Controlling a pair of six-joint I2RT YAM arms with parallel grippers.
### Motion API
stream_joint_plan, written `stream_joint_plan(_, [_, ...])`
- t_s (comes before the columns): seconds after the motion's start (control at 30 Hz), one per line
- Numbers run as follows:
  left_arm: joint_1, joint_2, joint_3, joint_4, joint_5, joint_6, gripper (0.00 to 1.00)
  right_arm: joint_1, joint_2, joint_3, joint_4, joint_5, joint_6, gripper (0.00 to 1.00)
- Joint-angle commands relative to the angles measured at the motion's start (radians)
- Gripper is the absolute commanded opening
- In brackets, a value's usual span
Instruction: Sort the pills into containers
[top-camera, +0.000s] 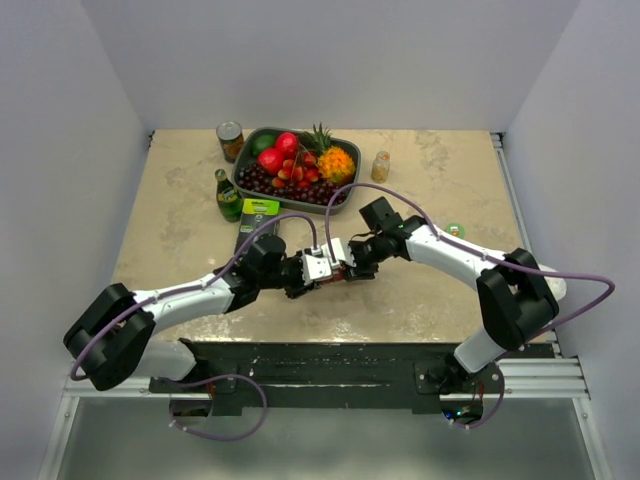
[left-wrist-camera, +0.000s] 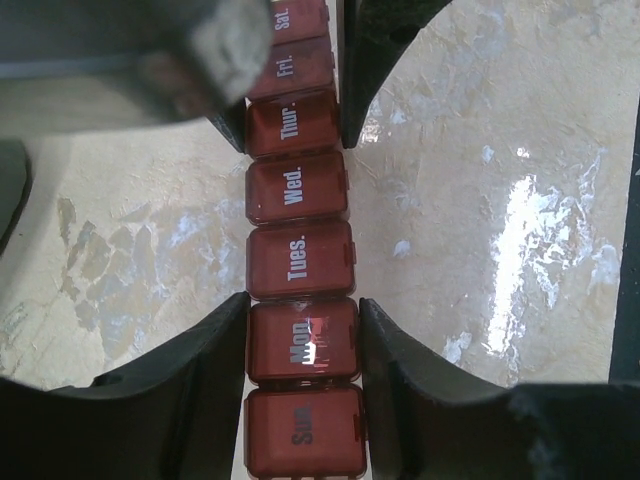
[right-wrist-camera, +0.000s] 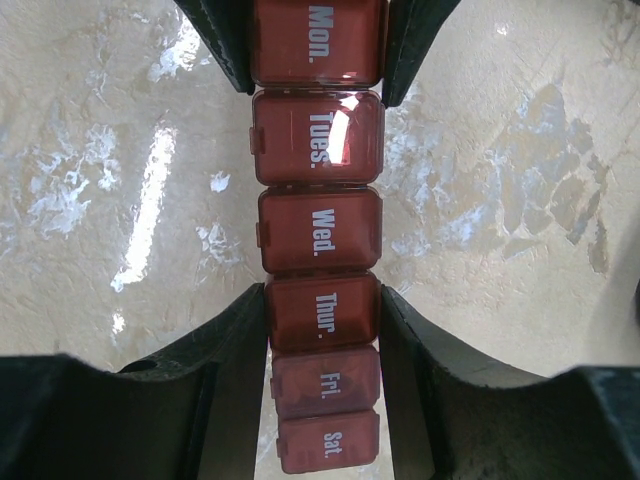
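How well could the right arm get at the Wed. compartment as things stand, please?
Probably yes: the right gripper is clamped on the pill organiser at its Thur. compartment, next to the Wed. compartment, whose lid is uncovered; it would need to release first.

The pill organiser (left-wrist-camera: 298, 255) is translucent dark red, each lid lettered in white, and the worktop (top-camera: 450, 290) is cream mottled with pale grey-brown. Near the far edge, the dark grey tray (top-camera: 241, 168) holds red, orange and deep purple fruit (top-camera: 271, 160), beside a green bottle (top-camera: 229, 197) and a black-and-green box (top-camera: 259, 212).
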Motion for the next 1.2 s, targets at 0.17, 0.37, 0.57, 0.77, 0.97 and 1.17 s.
stream_joint_plan(0.17, [-0.013, 0.018, 0.049, -0.075, -0.045, 0.069, 0.00, 0.007, -0.024, 0.030, -0.002, -0.150, 0.067, 0.18])
stream_joint_plan(0.37, [-0.044, -0.022, 0.007, -0.052, -0.125, 0.118, 0.00, -0.042, 0.099, 0.122, -0.146, -0.266, 0.065, 0.18])
stream_joint_plan(0.57, [-0.069, -0.013, -0.008, -0.049, -0.153, 0.137, 0.00, -0.079, 0.208, 0.214, -0.257, -0.329, 0.061, 0.22])
stream_joint_plan(0.77, [-0.073, 0.009, -0.011, -0.049, -0.140, 0.137, 0.00, -0.091, 0.223, 0.227, -0.191, -0.277, 0.173, 0.47])
stream_joint_plan(0.97, [-0.075, 0.027, -0.011, -0.056, -0.116, 0.138, 0.00, -0.117, 0.173, 0.182, -0.007, -0.171, 0.335, 0.56])
stream_joint_plan(1.17, [-0.075, 0.044, -0.006, -0.061, -0.113, 0.137, 0.00, -0.120, 0.153, 0.147, 0.157, -0.064, 0.475, 0.48])
